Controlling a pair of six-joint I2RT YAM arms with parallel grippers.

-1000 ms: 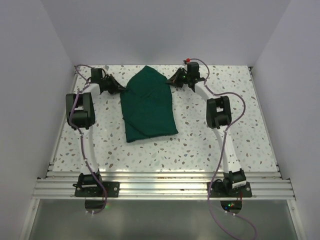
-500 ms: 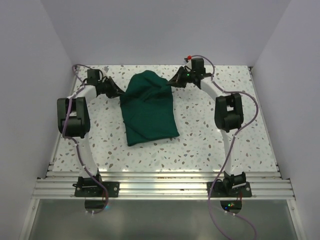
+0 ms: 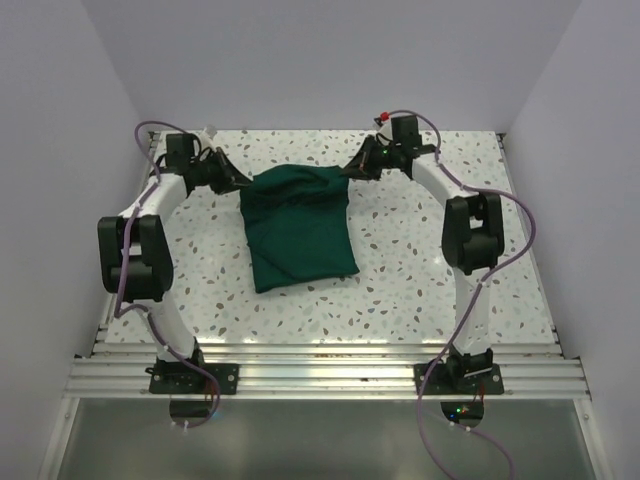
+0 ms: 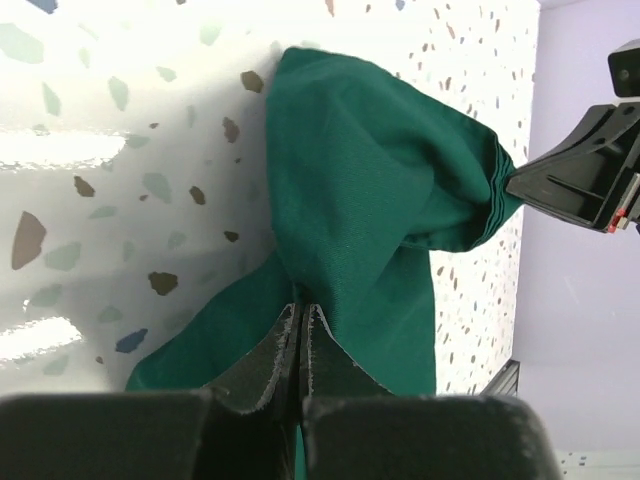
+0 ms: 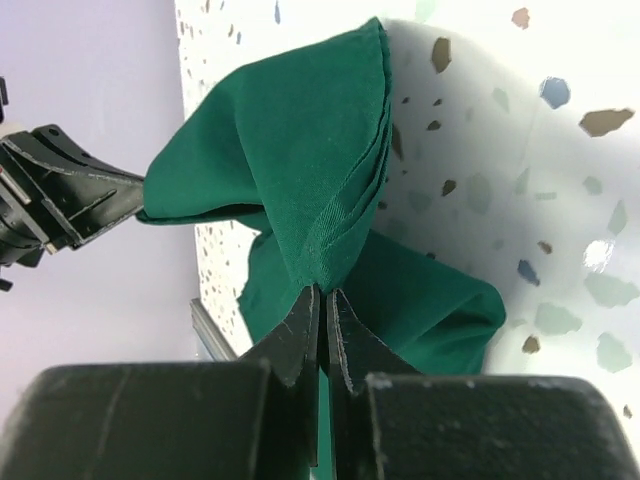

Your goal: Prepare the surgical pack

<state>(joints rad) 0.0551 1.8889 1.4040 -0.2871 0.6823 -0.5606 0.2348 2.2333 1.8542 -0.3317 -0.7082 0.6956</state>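
Observation:
The dark green cloth [image 3: 298, 225] lies bunched on the speckled table, its far edge lifted and stretched between both grippers. My left gripper [image 3: 243, 183] is shut on the cloth's far left corner; in the left wrist view the jaws [image 4: 300, 308] pinch a fold of green cloth [image 4: 370, 200]. My right gripper [image 3: 350, 172] is shut on the far right corner; in the right wrist view the jaws [image 5: 322, 292] pinch layered green cloth [image 5: 290, 150]. The steel tray, instruments and gauze pads are out of view.
White walls enclose the speckled table [image 3: 430, 280] on the left, back and right. An aluminium rail [image 3: 320, 375] runs along the near edge by the arm bases. The opposite gripper shows in each wrist view.
Both grippers have moved up, lifting the cloth's far edge. The pointed far end of the cloth has flattened into a broad straight edge.

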